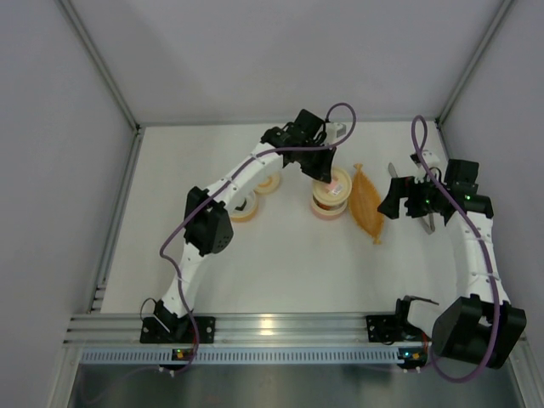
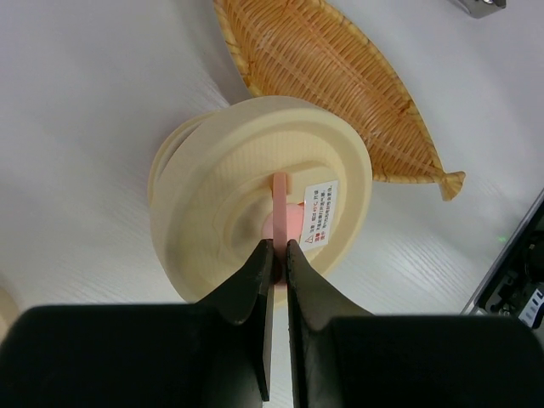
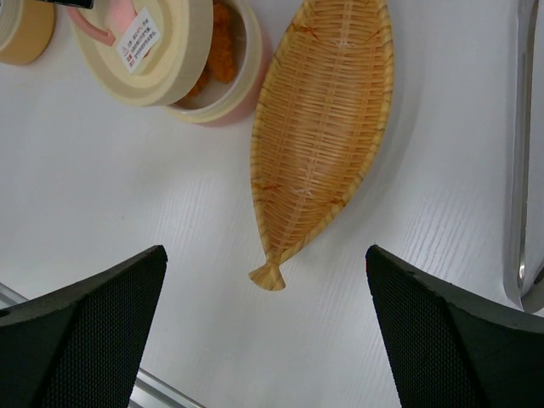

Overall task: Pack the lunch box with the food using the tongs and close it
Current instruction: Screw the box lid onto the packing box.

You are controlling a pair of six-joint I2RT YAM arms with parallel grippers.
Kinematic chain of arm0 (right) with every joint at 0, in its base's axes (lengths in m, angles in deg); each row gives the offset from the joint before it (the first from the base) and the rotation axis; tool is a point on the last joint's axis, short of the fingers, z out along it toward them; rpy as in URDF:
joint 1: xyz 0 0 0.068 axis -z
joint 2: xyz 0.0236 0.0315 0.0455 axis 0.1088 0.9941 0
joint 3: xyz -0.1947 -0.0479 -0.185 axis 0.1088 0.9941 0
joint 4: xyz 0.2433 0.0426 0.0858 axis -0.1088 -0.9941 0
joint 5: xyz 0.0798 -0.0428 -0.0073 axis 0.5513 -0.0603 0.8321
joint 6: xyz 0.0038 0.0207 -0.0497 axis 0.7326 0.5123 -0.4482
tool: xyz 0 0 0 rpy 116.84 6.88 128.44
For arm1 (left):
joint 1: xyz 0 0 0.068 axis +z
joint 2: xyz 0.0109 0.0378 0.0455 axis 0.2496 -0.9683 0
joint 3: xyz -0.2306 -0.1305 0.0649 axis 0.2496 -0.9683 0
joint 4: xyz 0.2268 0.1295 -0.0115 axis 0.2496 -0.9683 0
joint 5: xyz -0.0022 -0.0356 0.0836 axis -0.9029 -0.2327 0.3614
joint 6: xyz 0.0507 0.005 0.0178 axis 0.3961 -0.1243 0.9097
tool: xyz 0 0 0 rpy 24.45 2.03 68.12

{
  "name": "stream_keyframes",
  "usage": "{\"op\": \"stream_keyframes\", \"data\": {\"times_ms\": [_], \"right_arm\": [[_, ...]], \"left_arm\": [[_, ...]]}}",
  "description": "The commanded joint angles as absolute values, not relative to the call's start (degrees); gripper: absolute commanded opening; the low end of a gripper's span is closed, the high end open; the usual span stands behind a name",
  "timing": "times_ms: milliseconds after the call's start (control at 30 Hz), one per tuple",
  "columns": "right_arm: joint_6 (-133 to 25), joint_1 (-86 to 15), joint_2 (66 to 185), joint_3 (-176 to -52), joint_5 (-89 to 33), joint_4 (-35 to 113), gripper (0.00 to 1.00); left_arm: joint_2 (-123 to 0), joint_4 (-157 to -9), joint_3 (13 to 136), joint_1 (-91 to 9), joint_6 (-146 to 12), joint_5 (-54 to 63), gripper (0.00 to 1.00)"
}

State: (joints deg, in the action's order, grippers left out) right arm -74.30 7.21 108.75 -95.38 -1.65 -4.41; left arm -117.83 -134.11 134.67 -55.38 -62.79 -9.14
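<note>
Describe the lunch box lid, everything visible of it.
The lid is a round, cream, plastic-looking disc with stepped concentric rings and a fine ribbed texture. A pink tab stands at its centre, beside a white label with red print. The left hand pinches that tab. The lid sits tilted and off-centre over the lunch box, leaving the food partly uncovered.

The lid [image 2: 223, 183] is shown in cream with concentric ridges, a pink tab [image 2: 280, 194] and a white label [image 2: 320, 212] printed in red; container [image 3: 238, 102] cream and pink; chunks [image 3: 226, 36] orange-brown; fish-shaped tray [image 3: 327, 110] in tan basket weave; tongs [image 3: 522, 153] silver; table [image 3: 127, 195] white.
</note>
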Motion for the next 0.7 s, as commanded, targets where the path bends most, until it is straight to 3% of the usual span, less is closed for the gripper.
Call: {"op": "stream_keyframes", "data": {"times_ms": [0,667], "right_arm": [[-74.3,8.2,108.6,-95.9,0.0,-4.1,0.99],[-74.3,8.6,109.4,-93.1,-0.6,-3.2,0.99]], "left_arm": [[-115.5,-134.8,134.3,-55.5,-63.0,-11.1,0.00],[-123.6,-134.1,138.5,-53.5,-64.4,-11.7,0.00]]}}
